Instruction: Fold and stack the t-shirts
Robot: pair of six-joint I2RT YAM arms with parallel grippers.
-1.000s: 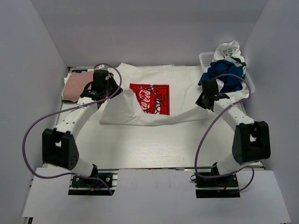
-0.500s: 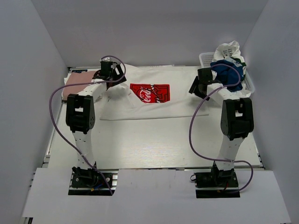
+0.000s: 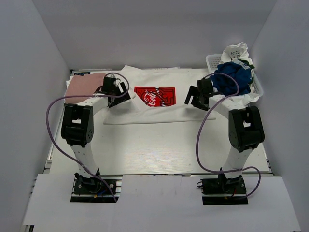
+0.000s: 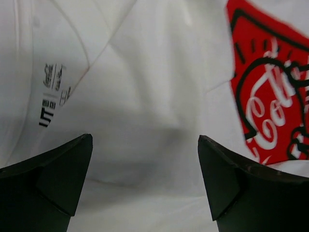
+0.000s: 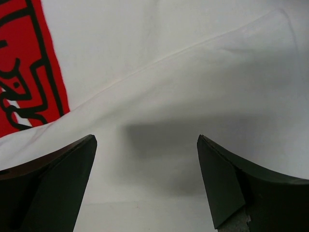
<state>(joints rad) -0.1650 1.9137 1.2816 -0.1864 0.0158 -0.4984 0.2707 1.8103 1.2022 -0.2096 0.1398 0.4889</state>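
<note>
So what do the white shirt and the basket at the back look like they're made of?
White shirt: soft matte knit cloth, probably cotton; it creases and folds, and carries a flat red print. Basket: looks like stiff white plastic with a slotted wall, though it is small in this view.

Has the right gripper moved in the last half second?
Yes. The right gripper has shifted left, away from the white basket and closer to the red print on the white t-shirt.
</note>
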